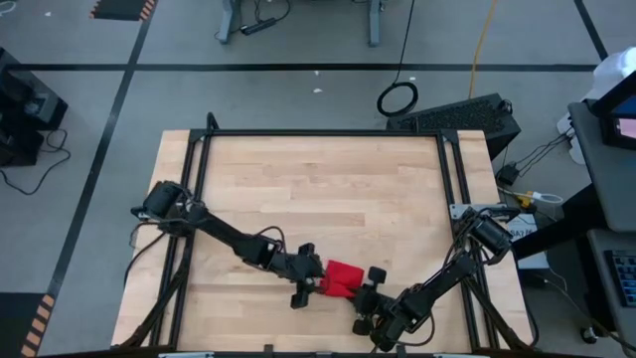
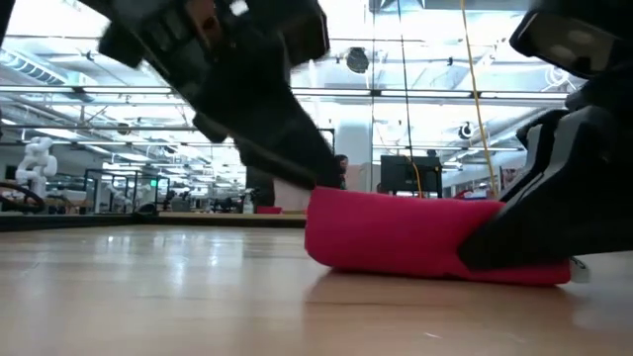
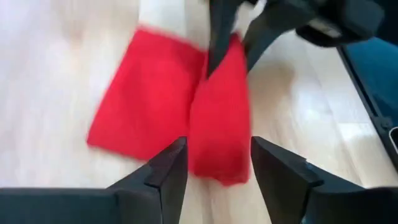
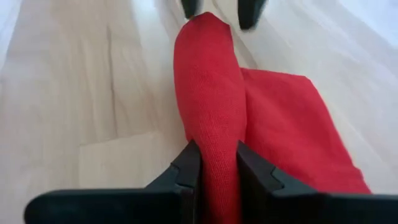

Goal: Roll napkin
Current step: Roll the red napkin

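High view showed the napkin (image 1: 345, 275) lying on the wooden table (image 1: 328, 189), near its front edge, between the two grippers. It was partly rolled: one part was already a thick red roll, and a flat part was not yet wound in and lay just beside the roll on the wood.

Right wrist view showed the right gripper (image 4: 217, 167) clenched on one end of the roll, the red cloth squeezed between its two dark fingers. The left gripper (image 3: 217, 163) was at the other end of the roll. Its fingers stood apart, one on each side of the cloth, and they did not seem to press it, so I judged it as released.

The step in hand was, as I think, the rolling itself, about halfway, with one end held and the other end just let go. The next move probably called for the left gripper to take the roll again, and then for both grippers to turn it together toward the flat part, keeping the ends even, so the roll did not loosen or go crooked.
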